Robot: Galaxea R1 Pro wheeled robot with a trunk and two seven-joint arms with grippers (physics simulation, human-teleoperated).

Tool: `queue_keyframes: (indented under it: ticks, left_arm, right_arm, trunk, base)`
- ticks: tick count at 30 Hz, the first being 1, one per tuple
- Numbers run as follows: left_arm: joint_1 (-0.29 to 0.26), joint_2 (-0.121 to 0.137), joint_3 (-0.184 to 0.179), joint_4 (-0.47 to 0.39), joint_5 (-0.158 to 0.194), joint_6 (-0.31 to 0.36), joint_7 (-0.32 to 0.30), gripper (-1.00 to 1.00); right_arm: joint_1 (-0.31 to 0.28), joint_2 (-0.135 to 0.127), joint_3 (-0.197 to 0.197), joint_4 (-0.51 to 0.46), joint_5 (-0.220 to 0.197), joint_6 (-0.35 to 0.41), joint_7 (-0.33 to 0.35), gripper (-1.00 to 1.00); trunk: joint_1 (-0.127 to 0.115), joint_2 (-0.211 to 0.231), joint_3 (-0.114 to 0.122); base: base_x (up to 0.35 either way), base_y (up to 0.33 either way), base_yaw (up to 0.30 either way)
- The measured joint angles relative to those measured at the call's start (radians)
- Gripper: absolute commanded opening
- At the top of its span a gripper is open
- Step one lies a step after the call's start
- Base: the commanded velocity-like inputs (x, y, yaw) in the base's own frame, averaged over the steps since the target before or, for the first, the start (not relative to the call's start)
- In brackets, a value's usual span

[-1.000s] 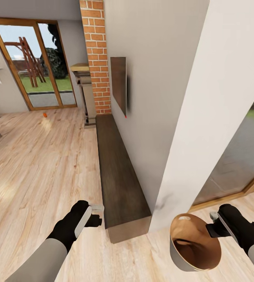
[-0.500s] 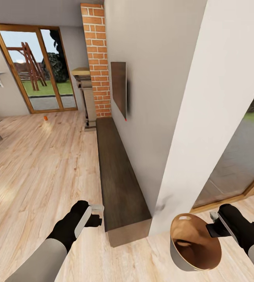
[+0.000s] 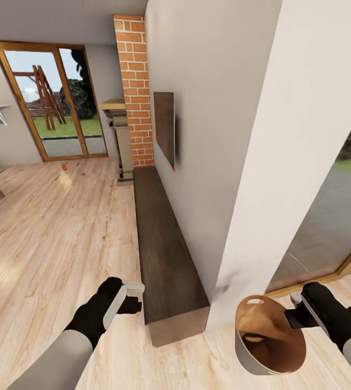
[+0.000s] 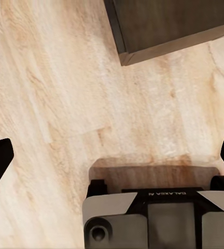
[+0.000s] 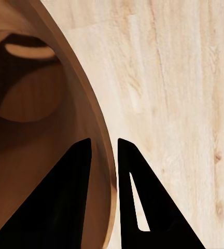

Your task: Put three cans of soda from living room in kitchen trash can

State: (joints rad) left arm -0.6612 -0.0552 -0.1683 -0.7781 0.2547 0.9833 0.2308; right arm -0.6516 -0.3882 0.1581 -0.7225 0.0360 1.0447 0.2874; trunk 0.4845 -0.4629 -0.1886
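1 soda can (image 3: 63,167) on far floor, light, grasp sides; right gripper (image 3: 293,309) pinches stiff bin (image 3: 267,338) rim; left gripper (image 3: 135,295) wide, empty

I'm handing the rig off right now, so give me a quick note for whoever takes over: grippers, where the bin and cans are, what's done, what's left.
Right gripper: shut on the bin, one finger inside the rim, one outside, holding it above the wood floor beside the white pillar.
Left gripper: open and empty, near the end of the dark bench.
Cans: one small orange can stands on the floor far ahead, near the glass door. The other two are not accounted for.
Done: bin picked up. Its inside looks empty from the head view.
Left: get all three cans into the bin, with the bin ending in the kitchen.
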Motion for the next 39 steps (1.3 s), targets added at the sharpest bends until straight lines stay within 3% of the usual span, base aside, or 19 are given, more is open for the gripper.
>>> queue_keyframes:
  ticks: [39]
  left_arm:
    - [0.0,-0.001,0.0,-0.002,0.0,-0.015,-0.019,1.0]
  right_arm:
    - [0.0,0.002,0.002,-0.006,0.002,0.0,0.0,-1.0]
  trunk:
    - [0.0,0.0,0.064]
  base:
    - [0.0,0.0,0.0]
